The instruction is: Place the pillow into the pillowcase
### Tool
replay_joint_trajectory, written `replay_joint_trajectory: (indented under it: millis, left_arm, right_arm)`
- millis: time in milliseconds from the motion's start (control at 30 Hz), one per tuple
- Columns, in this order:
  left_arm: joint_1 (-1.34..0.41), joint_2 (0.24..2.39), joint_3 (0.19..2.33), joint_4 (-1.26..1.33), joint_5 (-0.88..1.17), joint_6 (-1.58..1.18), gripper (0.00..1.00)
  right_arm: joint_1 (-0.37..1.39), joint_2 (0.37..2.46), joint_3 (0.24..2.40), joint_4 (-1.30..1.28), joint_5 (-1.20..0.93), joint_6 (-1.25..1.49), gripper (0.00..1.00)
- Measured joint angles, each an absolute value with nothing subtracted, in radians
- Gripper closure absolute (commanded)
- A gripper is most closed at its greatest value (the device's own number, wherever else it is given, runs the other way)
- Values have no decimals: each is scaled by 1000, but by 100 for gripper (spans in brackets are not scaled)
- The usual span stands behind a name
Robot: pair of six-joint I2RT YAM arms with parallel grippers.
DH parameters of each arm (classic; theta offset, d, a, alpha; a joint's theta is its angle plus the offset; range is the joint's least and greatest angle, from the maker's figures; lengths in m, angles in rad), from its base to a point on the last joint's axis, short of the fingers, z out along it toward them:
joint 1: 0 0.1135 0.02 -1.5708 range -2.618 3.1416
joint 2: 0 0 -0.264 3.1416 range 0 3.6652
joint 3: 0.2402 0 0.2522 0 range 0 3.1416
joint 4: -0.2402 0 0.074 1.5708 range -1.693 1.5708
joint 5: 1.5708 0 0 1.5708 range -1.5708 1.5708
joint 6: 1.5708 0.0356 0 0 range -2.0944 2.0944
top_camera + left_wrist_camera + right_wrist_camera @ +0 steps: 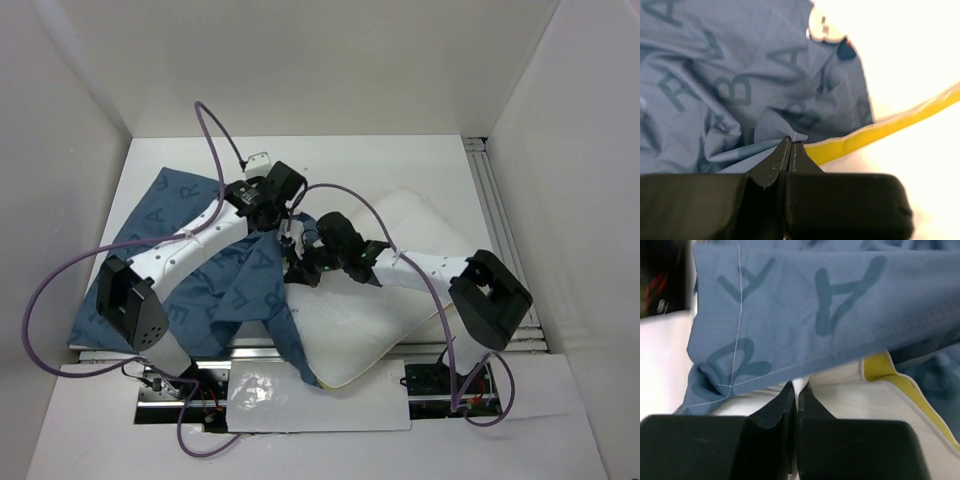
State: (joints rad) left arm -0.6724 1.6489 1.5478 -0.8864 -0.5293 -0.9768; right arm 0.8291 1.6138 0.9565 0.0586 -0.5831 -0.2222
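Pillowcase (225, 300) over pillow (352, 338), left end hidden

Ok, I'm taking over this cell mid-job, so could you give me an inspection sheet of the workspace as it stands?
Surface: white table, partly under fabric.
Job's things: dusty-blue lettered fabric pillowcase lies left, one edge draped over the plump white pillow with yellow seam band; pillow mostly uncovered.
Clutter: white sheet at the near edge.
Grippers: left gripper fingers shut on the pillowcase; right gripper fingers shut at its hem, grip unclear.
Cables: purple cables loop over both arms.
Surroundings: white walls; metal rail on the right.
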Motion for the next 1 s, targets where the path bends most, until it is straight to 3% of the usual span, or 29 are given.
replay_joint_trajectory:
  millis: [167,267,500,800,1000]
  left_arm:
    - [-668,1540,1411,-762,-546,-1015,100]
    - [-744,1448,1329,-795,-475,-980,100]
    - [-816,1409,1306,-793,-381,-921,100]
    - [-813,1460,1286,-783,-316,-870,100]
    - [-680,1604,1334,-781,-279,-893,100]
  right_arm:
    - [792,1615,946,305,-484,-21,100]
    - [642,1689,1008,429,-390,187,100]
    - [435,1934,1232,476,-183,377,100]
    - [406,2004,1283,542,-57,580,100]
    - [464,2004,1283,520,22,719,100]
